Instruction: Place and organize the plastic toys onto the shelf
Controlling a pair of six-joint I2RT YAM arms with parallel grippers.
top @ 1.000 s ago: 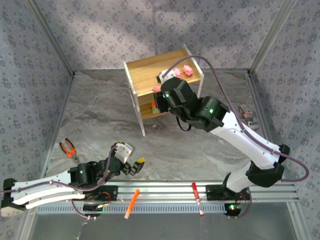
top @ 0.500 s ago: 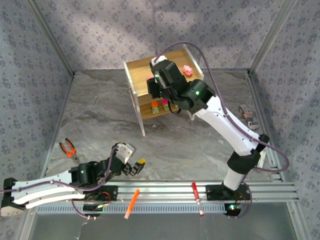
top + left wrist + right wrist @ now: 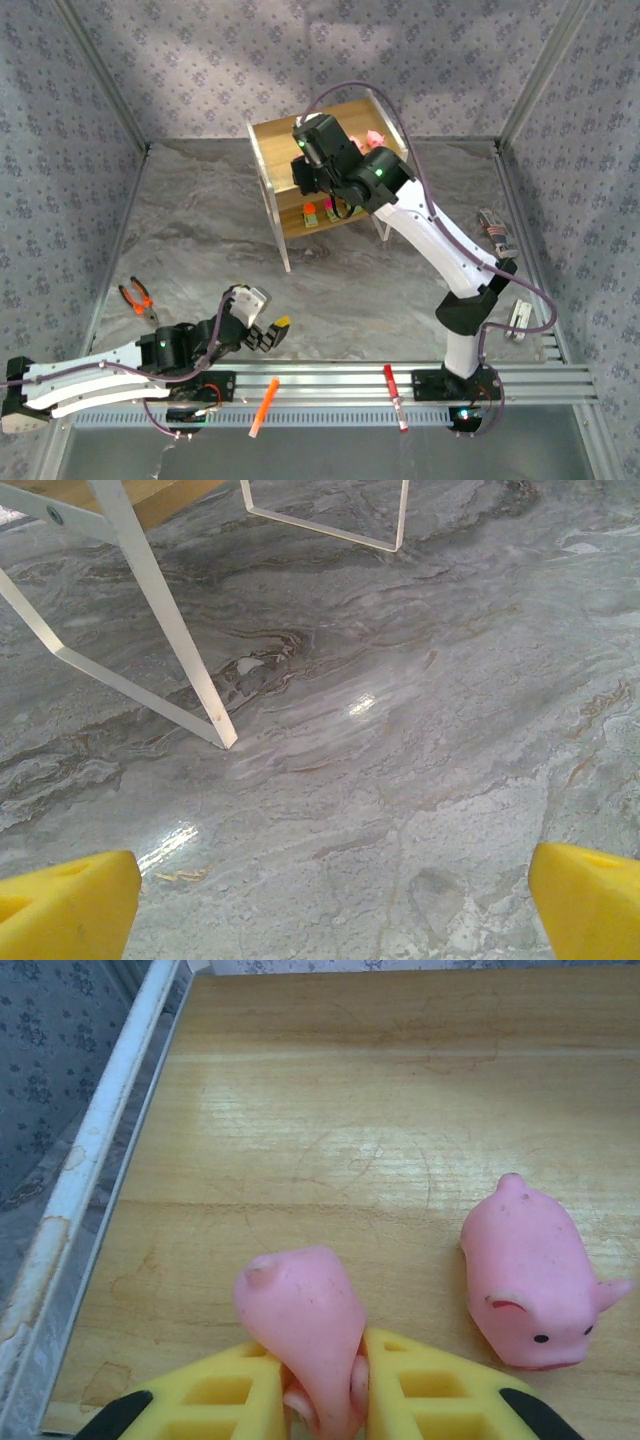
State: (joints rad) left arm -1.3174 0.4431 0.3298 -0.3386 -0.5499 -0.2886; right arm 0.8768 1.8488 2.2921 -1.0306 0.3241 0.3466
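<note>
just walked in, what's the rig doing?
The right hand is gripping a pink pig over the top board of the shelf, beside a second pig already lying there. Three blocky toys sit on the lower tier. The left hand is open and holds nothing, over the table.

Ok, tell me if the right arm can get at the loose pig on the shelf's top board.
Reach looks fine, grasping not yet: the loose pig lies beside the right pincer on the top board, nothing between, but the pincer is shut on another pig.
</note>
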